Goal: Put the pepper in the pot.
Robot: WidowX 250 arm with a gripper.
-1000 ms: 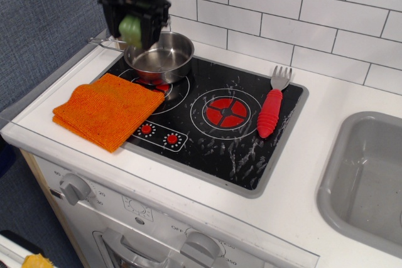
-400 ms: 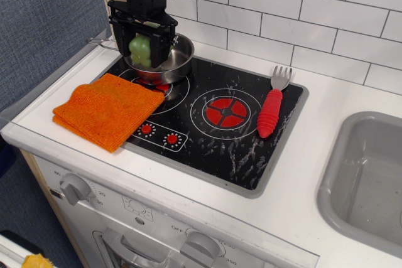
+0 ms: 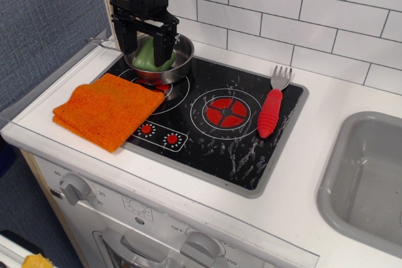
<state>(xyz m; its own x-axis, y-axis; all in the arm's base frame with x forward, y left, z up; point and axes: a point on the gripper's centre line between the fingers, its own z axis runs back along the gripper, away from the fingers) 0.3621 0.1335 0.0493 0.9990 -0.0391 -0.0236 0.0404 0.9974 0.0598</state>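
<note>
The green pepper (image 3: 151, 56) lies inside the shiny steel pot (image 3: 183, 54), which stands on the back left burner of the black hob. The pot's thin handle (image 3: 100, 41) sticks out to the left. My gripper (image 3: 145, 47) hangs straight over the pot with its black fingers (image 3: 124, 37) spread to either side of the pepper. The jaws stand open and wider than the pepper, which rests in the pot between them.
An orange cloth (image 3: 108, 109) lies at the hob's front left. A red-handled fork (image 3: 271, 106) lies on the hob's right edge. A grey sink basin (image 3: 367, 180) is at the far right. A white tiled wall (image 3: 301, 10) runs behind.
The gripper came down over the pot with the pepper held in it, then opened. The pepper has dropped from the jaws into the pot.
</note>
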